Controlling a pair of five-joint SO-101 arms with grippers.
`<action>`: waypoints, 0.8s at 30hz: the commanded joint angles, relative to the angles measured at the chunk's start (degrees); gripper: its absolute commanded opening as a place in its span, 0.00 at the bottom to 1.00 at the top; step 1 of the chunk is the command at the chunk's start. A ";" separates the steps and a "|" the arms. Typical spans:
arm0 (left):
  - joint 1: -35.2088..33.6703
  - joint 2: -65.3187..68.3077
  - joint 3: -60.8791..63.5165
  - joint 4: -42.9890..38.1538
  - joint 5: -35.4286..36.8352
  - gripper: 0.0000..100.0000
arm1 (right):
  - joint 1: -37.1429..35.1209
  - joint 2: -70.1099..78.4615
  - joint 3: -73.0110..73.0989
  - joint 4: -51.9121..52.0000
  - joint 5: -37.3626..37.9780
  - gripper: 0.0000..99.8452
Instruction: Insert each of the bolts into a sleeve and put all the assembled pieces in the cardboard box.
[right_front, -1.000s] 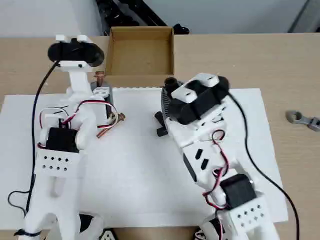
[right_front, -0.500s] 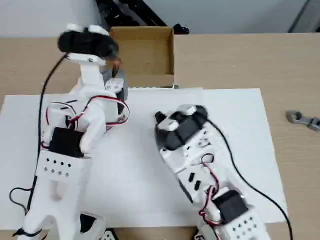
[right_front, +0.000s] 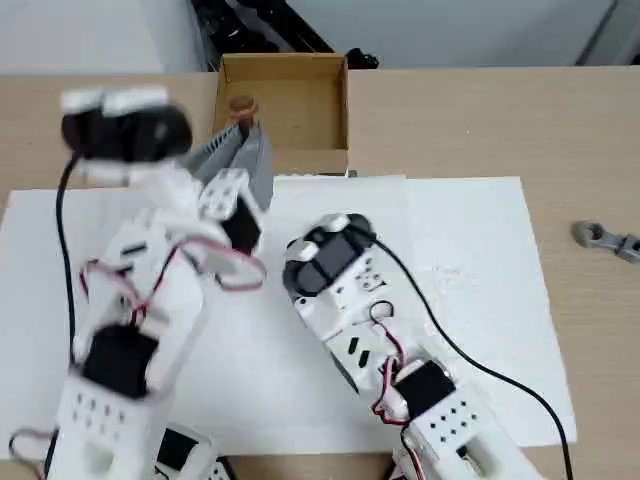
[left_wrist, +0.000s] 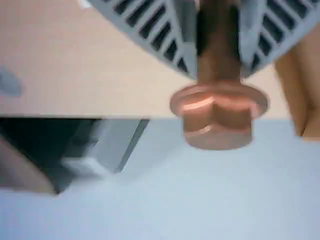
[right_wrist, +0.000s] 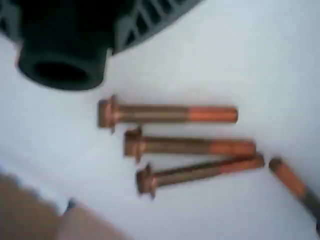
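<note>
My left gripper (right_front: 244, 128) has its grey ribbed fingers shut on a copper bolt (right_front: 240, 104), whose head pokes out beyond the tips. It hangs over the near left part of the cardboard box (right_front: 300, 68). The left wrist view shows the same bolt (left_wrist: 218, 114) clamped by its shank. In the right wrist view my right gripper (right_wrist: 65, 47) is shut on a black sleeve (right_wrist: 61, 67), open end outward, just above the white sheet. Three loose copper bolts (right_wrist: 187, 146) lie side by side beneath it, with a fourth bolt (right_wrist: 289, 181) at the edge. The right arm (right_front: 330, 265) sits mid-sheet.
A white foam sheet (right_front: 470, 300) covers the middle of the wooden table (right_front: 500, 120). A small metal tool (right_front: 603, 238) lies on the bare wood at far right. Dark clutter (right_front: 255, 25) sits behind the box.
The left arm rose from the sheet and carried the bolt up and over the box. The right arm swung from beside the box to the left, down onto the middle of the sheet.
</note>
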 joint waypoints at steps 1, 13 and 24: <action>-0.79 -6.24 6.90 -3.69 0.79 0.00 | -0.75 2.86 -7.21 -1.80 -0.53 0.00; -4.92 -19.08 20.88 -6.51 2.73 0.00 | -3.12 2.95 -8.53 -1.80 -2.02 0.00; 3.60 -17.49 23.60 -12.13 3.78 0.00 | -2.86 2.95 -8.18 -1.63 -2.02 0.00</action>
